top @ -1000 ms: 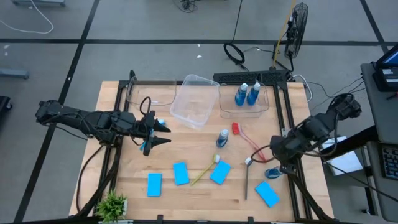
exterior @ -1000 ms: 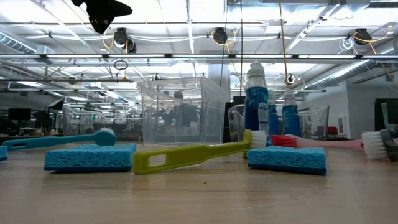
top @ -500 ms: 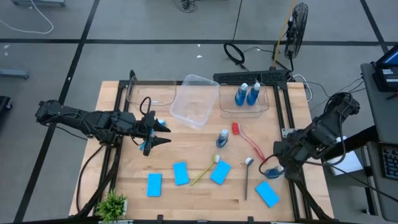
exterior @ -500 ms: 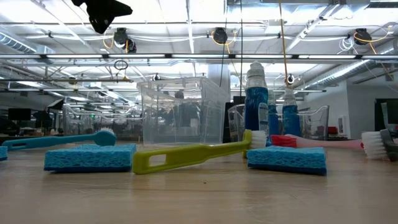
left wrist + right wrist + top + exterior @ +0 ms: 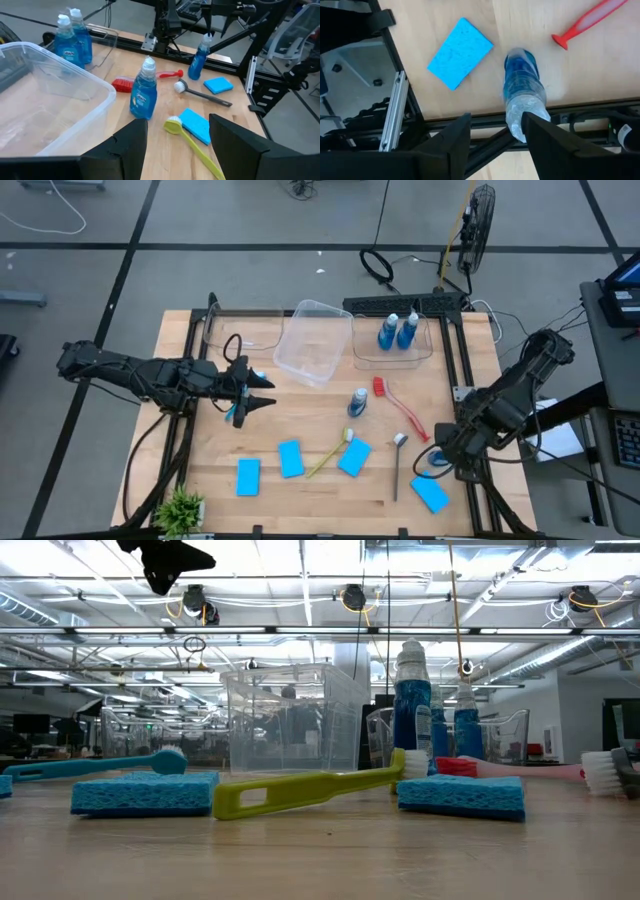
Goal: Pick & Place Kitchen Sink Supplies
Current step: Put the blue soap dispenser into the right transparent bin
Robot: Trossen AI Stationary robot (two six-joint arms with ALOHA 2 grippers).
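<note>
Currently catalogued, by position on the table.

Item 1: dish-soap bottle (image 5: 522,95), small, clear plastic, blue liquid, standing at the table's right edge beside the black frame rail. The right gripper (image 5: 492,137) hangs directly above it, jaws parted to either side of the cap end, no contact visible; nothing held. Handling judgement: smooth, rounded plastic, likely slippery and slightly yielding under squeeze, with some weight from the liquid; top-heavy enough to tip if nudged. Best taken across the body just under the shoulder, or at the neck, rather than at the cap.

Item 2: bright-blue sponge (image 5: 460,52), lying flat just beside item 1. Soft, light, compressible.

Item 3: red brush (image 5: 400,407), lying flat, its handle end near item 1. Thin, stiff, light.

Item 4: second dish-soap bottle (image 5: 143,89), upright mid-table, near the grey brush (image 5: 202,93) and yellow brush (image 5: 192,145).

Item 5: two further bottles (image 5: 397,330), upright inside the clear tub (image 5: 425,352) at the back right.

Item 6: three more sponges (image 5: 290,459) along the front of the table.

Left gripper (image 5: 252,392): held above the table's left half, jaws moderately apart, empty, waiting.
</note>
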